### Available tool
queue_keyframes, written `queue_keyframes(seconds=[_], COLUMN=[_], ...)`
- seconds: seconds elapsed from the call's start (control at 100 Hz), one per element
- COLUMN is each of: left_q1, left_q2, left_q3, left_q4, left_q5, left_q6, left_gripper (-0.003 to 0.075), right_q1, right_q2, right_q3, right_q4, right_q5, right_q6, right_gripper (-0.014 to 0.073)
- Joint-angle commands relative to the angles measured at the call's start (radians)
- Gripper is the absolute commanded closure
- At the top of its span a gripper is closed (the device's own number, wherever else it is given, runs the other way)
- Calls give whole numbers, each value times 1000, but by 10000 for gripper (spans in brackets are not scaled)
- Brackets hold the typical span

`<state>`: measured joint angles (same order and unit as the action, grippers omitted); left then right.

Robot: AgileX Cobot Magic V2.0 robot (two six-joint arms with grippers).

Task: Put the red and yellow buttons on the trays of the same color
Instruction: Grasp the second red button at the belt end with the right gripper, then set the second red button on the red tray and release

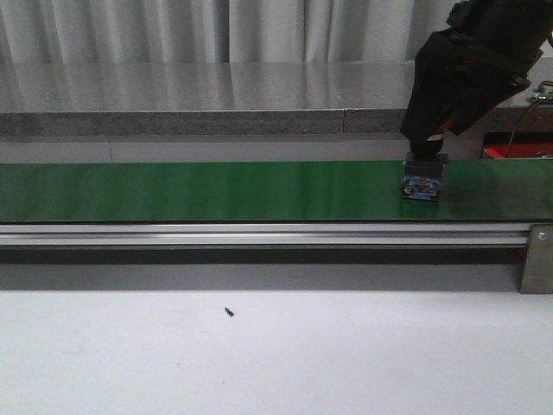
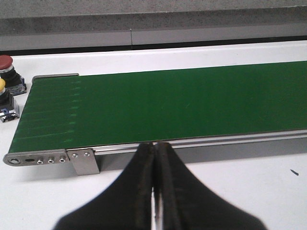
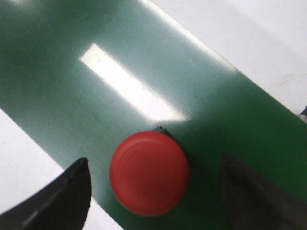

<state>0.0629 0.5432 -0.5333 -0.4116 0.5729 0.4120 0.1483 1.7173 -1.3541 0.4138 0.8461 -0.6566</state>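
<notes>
Our jaws differ by arm: on the right gripper (image 3: 153, 191) they stand wide apart with nothing held, one finger on each side of the red button (image 3: 149, 172) and clear gaps between; on the left gripper (image 2: 154, 191) they are pressed together and empty.

Going from near to far, the white tabletop (image 1: 276, 363) in front of us carries only a small dark speck (image 1: 229, 312). Behind it runs the green conveyor belt (image 1: 216, 190) in its metal frame (image 1: 259, 234). The left gripper hangs over the near tabletop just short of that frame. The red button stands upright on the belt toward its right end, its blue base (image 1: 422, 188) visible in the front view directly beneath the right arm (image 1: 462, 78).

We judge that the step in hand is the pick of this red button: the right gripper is lined up around it but has not closed. The next move calls for us to close the fingers evenly on the button before lifting.

Farther off, beyond the belt's left end, another red button (image 2: 5, 63) and a yellow button (image 2: 2, 86) sit on the tabletop. We see the matching red tray behind the belt, at the right edge of the front view.
</notes>
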Motion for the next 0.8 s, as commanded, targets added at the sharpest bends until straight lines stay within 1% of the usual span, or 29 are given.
queue_keyframes(seconds=[0.0,0.07,0.12,0.14,0.19,0.26,0.4,0.5,0.64,0.73,0.79], left_q1=[-6,-6,-6,-6,-6,-6,-6,-6,-6,-6,-6], left_q2=[4,4,4,4,4,4,4,4,4,4,4], left_q3=[-27,-27,-27,-27,-27,-27,-27,-27,-27,-27,-27], left_q4=[-29,-29,-29,-29,-29,-29,-29,-29,-29,-29,-29], left_q5=[-74,-74,-74,-74,-74,-74,-74,-74,-74,-74,-74], left_q6=[-1,-1,-1,-1,-1,-1,-1,-1,-1,-1,-1], left_gripper=[739,740,740,740,740,740,739,739,740,740,739], right_q1=[-2,-2,-2,-2,-5,-8,-31,-69,-168,-260,-298], right_q2=[-33,-26,-25,-25,-25,-25,-26,-26,-23,7,32], right_q3=[-24,-24,-24,-24,-24,-27,-69,-139,-239,-316,-357], right_q4=[19,17,14,12,8,3,-14,-23,-23,-23,-22], right_q5=[-48,-41,-21,-16,5,14,37,51,57,62,70], right_q6=[-15,-15,-14,-14,-12,4,29,47,47,47,47], right_gripper=[60,142,249,277,375,443,452,452,452,452,452])
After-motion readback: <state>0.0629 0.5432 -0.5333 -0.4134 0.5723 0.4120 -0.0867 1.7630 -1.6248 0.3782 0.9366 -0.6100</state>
